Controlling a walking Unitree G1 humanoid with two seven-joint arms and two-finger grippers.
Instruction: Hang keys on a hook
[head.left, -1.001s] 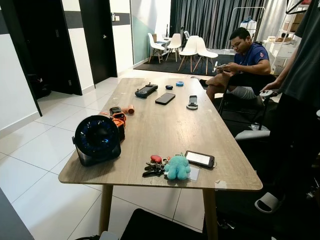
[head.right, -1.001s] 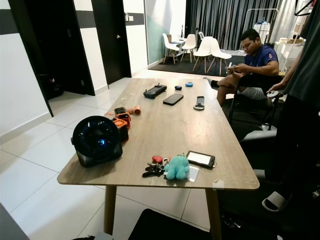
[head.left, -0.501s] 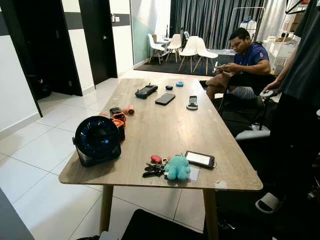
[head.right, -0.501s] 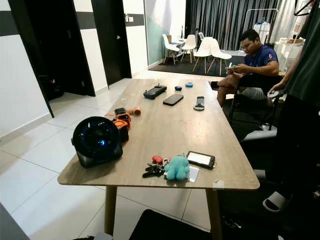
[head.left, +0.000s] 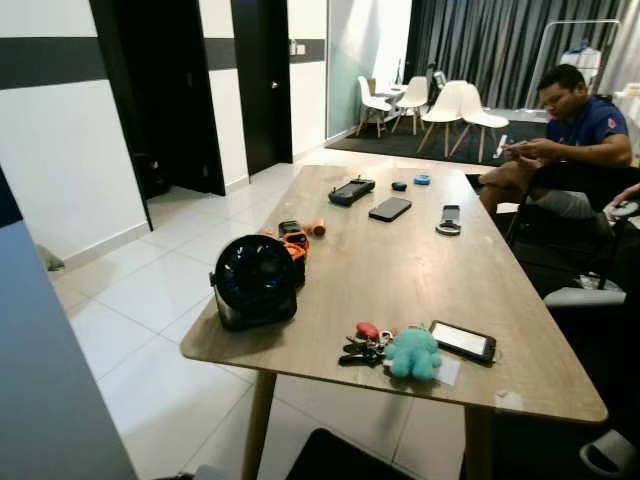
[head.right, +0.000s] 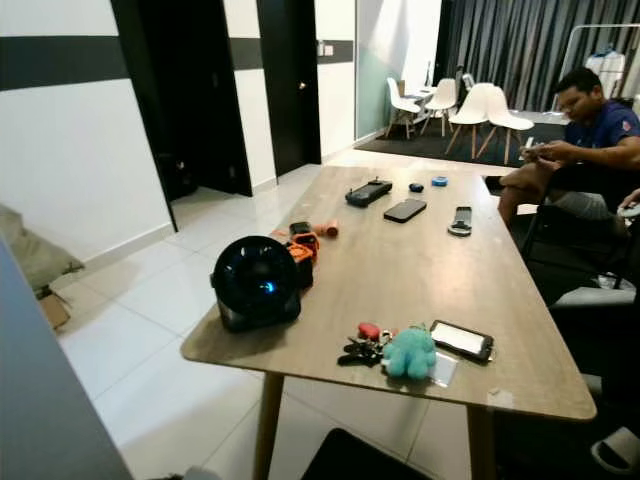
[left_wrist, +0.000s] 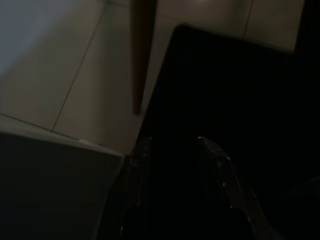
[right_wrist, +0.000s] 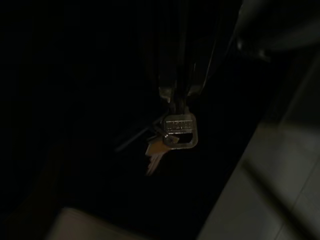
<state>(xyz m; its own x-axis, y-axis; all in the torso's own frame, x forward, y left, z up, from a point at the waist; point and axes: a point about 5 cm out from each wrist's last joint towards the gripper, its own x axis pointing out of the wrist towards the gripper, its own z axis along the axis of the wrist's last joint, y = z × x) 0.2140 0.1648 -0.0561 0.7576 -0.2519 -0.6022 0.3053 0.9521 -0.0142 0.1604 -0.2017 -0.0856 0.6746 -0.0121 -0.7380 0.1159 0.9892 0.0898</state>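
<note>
Right hand (right_wrist: 174, 96) pinched tight on dangling keys (right_wrist: 172, 134), left hand (left_wrist: 172, 150) idle with fingers parted, wooden table (head.left: 400, 262) at twelve o'clock

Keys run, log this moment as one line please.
phase: carrying | right gripper: shut on keys, hanging below fingers | left gripper: idle, low by floor | ahead: table with fan | hook: not located
</note>
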